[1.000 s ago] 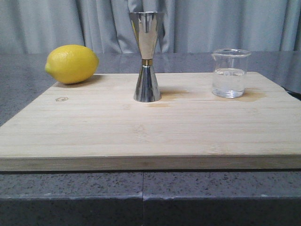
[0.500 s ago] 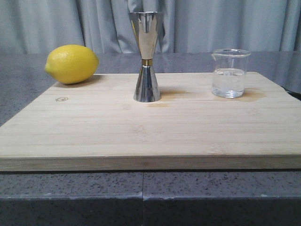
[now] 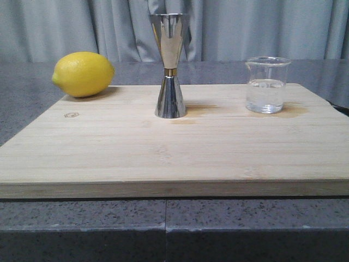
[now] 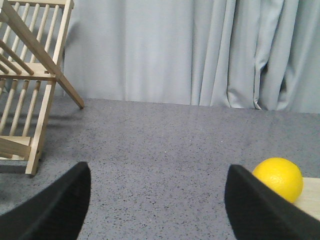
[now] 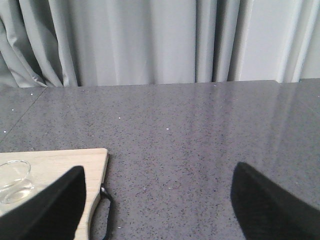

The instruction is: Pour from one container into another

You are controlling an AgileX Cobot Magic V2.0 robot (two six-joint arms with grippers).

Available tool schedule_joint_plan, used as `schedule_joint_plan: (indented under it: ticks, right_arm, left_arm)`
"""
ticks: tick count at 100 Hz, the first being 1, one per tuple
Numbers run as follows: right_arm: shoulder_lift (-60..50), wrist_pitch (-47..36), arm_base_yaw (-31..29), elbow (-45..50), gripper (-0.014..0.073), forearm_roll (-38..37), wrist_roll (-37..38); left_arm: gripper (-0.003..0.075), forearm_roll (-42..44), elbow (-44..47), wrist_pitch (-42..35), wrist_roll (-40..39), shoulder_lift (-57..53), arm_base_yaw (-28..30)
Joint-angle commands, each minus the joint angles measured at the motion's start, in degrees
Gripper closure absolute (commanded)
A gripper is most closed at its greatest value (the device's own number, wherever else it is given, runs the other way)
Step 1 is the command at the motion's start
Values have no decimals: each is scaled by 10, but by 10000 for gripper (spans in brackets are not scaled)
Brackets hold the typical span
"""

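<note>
The clear glass beaker, partly filled with clear liquid, stands at the back right of the wooden board; the right wrist view catches it too, the beaker near the board's corner. The steel hourglass jigger with its gold waist band stands upright at the board's back middle. My left gripper is open over bare counter, left of the board. My right gripper is open over bare counter, right of the board. Neither gripper shows in the front view. Nothing lies between either pair of fingers.
A yellow lemon rests at the board's back left corner, and the lemon shows beside my left gripper's finger. A wooden rack stands on the grey counter further left. A black loop hangs from the board's right edge. Grey curtains close the back.
</note>
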Motion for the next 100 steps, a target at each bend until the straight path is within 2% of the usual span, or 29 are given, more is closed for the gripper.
schedule_joint_plan:
  ticks: [1,13,27,39,54,66,78,100]
  right_arm:
    - [12,-47,-2,-20,50,6,-4]
    - [24,-22,-2,-28,50,6,-4]
    - [66,49,-2,-68,50,6,-4]
    - [107,72,-2,-100,50,6,-7]
    - [148,70,-2,-114,50,6,-19]
    - [173,74,-2,-114,50,6,-20]
    - [187,71,-2,-114,50,6,-20]
    - [189,71,-2,-114,50,6,-20]
  left_arm:
    - [217,-10,-19,-43,-7,9,0]
    - [237,-10,-23,-26,-6,10,0]
    - [253,-10,-73,81,31,40,0]
    - [261,-11,-125,167,58,87,0]
    - [261,-32,-170,209,86,150,0]
    - [261,-112,-190,217,162,197,0]
    - [261,-230,-206,227,250,252,0]
    - [261,-376,-246,301,403,358,0]
